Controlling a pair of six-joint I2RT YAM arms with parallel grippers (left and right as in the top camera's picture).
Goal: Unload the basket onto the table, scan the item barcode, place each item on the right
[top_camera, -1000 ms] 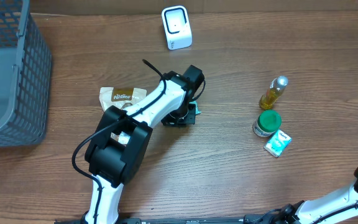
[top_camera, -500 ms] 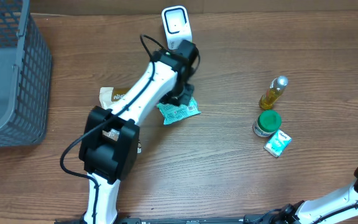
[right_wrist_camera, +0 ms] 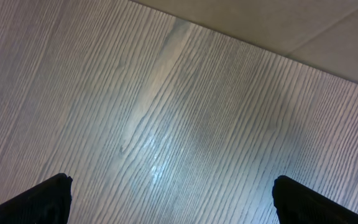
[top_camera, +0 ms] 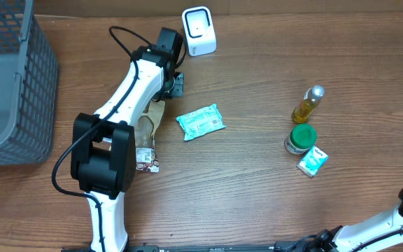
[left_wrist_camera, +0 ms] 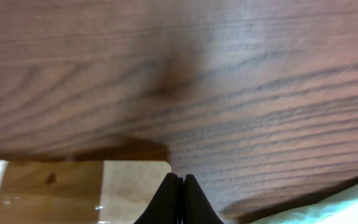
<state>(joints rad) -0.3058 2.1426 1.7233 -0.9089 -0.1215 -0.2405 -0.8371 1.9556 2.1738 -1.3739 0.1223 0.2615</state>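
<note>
packet [top_camera: 152, 116] half hidden under left arm [top_camera: 128, 91]; left tool [left_wrist_camera: 181, 198] closed empty, right tool [right_wrist_camera: 173, 200] spread wide.

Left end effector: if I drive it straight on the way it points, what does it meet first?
Probably bare table: the left wrist view shows only wood ahead of the shut left end effector, with the tan packet and teal packet off to either side. Depth is unclear.
</note>
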